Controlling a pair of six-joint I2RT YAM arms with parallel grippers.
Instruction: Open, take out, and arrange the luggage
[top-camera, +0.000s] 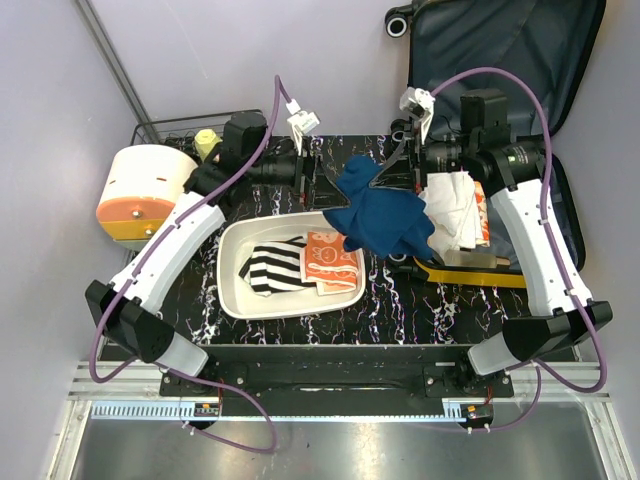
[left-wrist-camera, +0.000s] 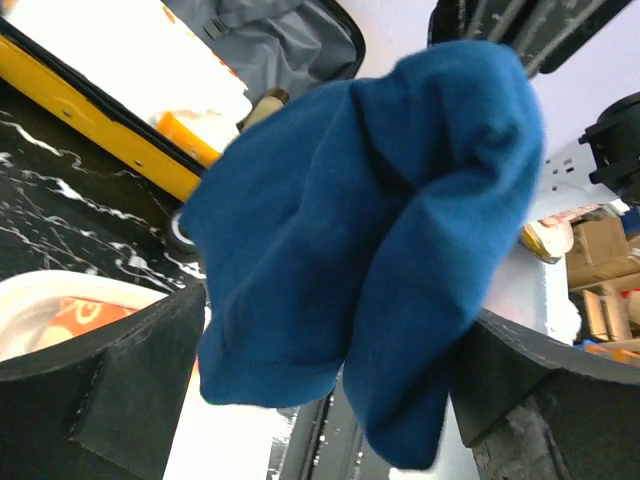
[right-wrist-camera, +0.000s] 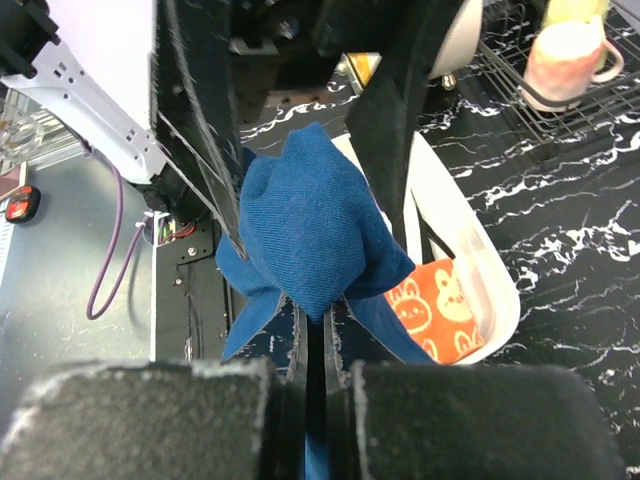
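Observation:
The yellow luggage (top-camera: 480, 277) lies open at the right, its dark grey lined lid (top-camera: 500, 50) leaning on the wall. White and orange clothes (top-camera: 462, 215) lie inside it. Its yellow rim also shows in the left wrist view (left-wrist-camera: 90, 110). My right gripper (top-camera: 395, 178) (right-wrist-camera: 318, 340) is shut on a blue cloth (top-camera: 385, 215) (right-wrist-camera: 310, 230) and holds it up between the luggage and the white tray (top-camera: 235, 290). My left gripper (top-camera: 325, 185) (left-wrist-camera: 330, 340) is open, its fingers on either side of the hanging blue cloth (left-wrist-camera: 380, 200).
The white tray holds a black-and-white striped cloth (top-camera: 272, 265) and an orange rabbit-print cloth (top-camera: 330, 262) (right-wrist-camera: 435, 310). A cream-and-orange round container (top-camera: 145, 190) stands at the far left. A wire rack (top-camera: 180, 128) with a cup (right-wrist-camera: 570, 55) stands behind it.

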